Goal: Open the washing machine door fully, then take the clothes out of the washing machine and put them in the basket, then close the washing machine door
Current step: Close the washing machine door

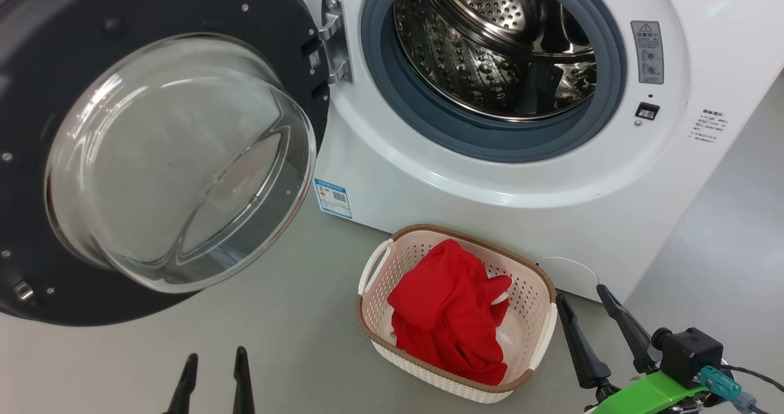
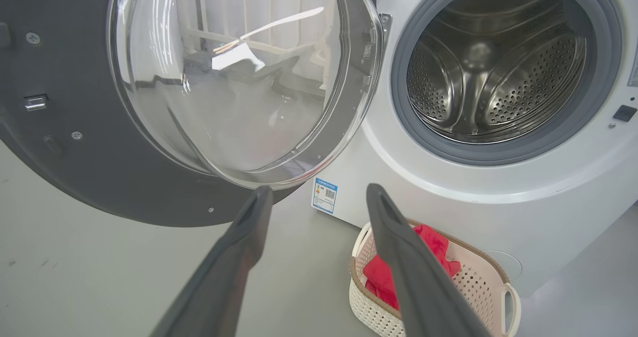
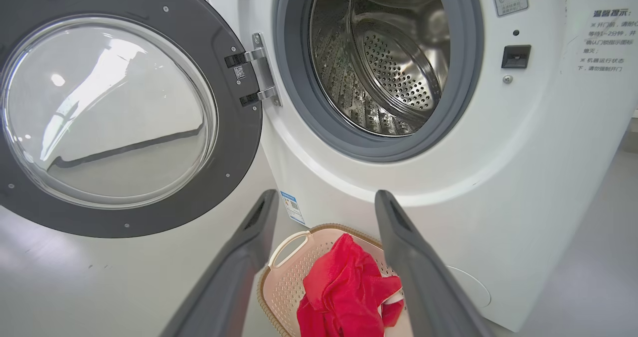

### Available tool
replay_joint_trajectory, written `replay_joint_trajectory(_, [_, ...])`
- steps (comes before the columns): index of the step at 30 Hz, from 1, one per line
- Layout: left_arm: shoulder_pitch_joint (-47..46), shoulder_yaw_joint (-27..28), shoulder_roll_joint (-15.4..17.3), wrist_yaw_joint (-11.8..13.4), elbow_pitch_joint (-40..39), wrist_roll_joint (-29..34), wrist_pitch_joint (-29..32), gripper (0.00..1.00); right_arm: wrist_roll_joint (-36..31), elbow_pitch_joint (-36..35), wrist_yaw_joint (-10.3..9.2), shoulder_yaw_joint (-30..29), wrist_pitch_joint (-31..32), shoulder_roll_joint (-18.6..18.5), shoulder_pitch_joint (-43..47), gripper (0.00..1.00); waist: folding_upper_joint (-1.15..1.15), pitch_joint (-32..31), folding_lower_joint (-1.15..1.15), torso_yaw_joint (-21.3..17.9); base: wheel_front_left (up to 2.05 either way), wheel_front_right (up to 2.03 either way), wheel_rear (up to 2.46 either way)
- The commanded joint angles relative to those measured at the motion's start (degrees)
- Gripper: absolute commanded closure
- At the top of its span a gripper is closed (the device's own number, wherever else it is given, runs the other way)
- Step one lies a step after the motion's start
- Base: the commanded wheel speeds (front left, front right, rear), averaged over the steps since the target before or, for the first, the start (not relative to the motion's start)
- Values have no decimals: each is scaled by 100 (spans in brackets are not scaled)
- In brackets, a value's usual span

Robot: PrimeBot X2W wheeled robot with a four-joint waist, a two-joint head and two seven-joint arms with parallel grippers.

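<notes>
Clothes (image 1: 450,313): one red heap in the one basket (image 1: 528,313), on the floor just before the washing machine (image 1: 490,181). One washing machine door (image 1: 184,10) stands wide, at left. Head view takes in both the left gripper (image 1: 216,356) and right gripper (image 1: 582,293); fingers parted, holding nothing. Right wrist view shows the hinge (image 3: 259,78) plainly.

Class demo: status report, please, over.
Left pincer and right pincer open, empty. Bright red fabric clothes in cream perforated basket. Black-rimmed round glass door hangs open; nothing blocking.
</notes>
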Motion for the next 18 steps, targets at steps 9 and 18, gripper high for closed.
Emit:
replay_joint_trajectory(9, [-52, 218, 38, 25, -173, 24, -22, 0, -63, -117, 37, 146, -37, -36, -46, 0, 0, 23, 0, -64, 0, 0, 0])
replay_joint_trajectory(18, [-154, 466, 38, 3, -607, -231, -22, 100, -61, -121, 37, 115, -37, -31, -49, 0, 0, 43, 0, -94, 0, 0, 0])
